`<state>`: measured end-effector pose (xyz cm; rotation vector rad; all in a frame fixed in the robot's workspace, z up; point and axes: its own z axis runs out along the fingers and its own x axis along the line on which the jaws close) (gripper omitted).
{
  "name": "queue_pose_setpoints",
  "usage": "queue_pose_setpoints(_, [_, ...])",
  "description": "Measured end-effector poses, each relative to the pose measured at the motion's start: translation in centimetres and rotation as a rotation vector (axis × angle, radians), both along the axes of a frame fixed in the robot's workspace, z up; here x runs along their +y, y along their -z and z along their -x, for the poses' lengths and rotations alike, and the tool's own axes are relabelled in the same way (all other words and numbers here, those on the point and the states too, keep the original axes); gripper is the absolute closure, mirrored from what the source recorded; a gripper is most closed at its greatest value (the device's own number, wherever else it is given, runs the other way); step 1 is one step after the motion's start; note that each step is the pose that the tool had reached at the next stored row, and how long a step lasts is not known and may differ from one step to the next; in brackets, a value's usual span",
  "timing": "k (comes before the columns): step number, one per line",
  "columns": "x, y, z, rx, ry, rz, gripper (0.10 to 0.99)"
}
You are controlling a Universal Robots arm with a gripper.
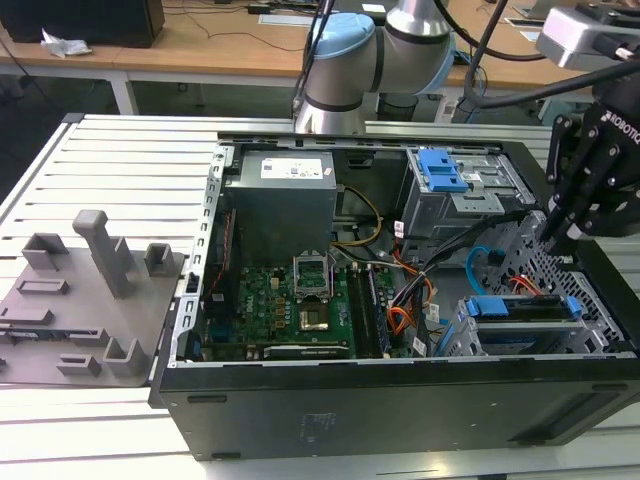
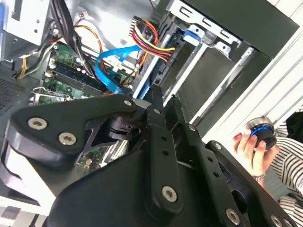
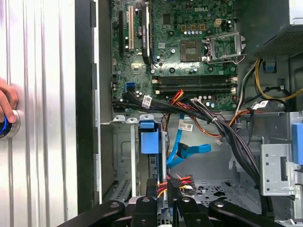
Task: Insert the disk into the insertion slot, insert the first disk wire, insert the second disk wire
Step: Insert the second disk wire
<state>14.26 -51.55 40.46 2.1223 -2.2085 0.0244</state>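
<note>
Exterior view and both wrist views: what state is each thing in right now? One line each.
computer case: open, side panel off.
disk: seated in the insertion slot.
second disk wire: hanging in a loose loop, plug end unclear.
pincer: up at the top of the case, by its perforated end wall.
hand: on a blue-ringed button.

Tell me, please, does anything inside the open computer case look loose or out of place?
Yes. The light-blue flat cable hangs in a loose loop inside the case, and one end seems plugged into nothing. The disk sits in the insertion slot.
</note>
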Motion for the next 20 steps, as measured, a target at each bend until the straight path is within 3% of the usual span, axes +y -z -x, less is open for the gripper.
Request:
queue_pose_setpoints(2, [0.47,0.00,0.00,0.0000,0.000,0.000,0.847])
queue_pose_setpoints(3, [1.16,0.00,0.00,-0.0001,0.000,0.000,0.847])
queue_pose_setpoints(6, [1.49,0.04,0.11,0.0000,0.000,0.000,0.847])
queue_pose_setpoints(11, [1.53,0.27,1.09,0.0000,0.000,0.000,0.847])
queue_pose_setpoints(20, [1.53,0.85,1.26,0.0000,0.000,0.000,0.847])
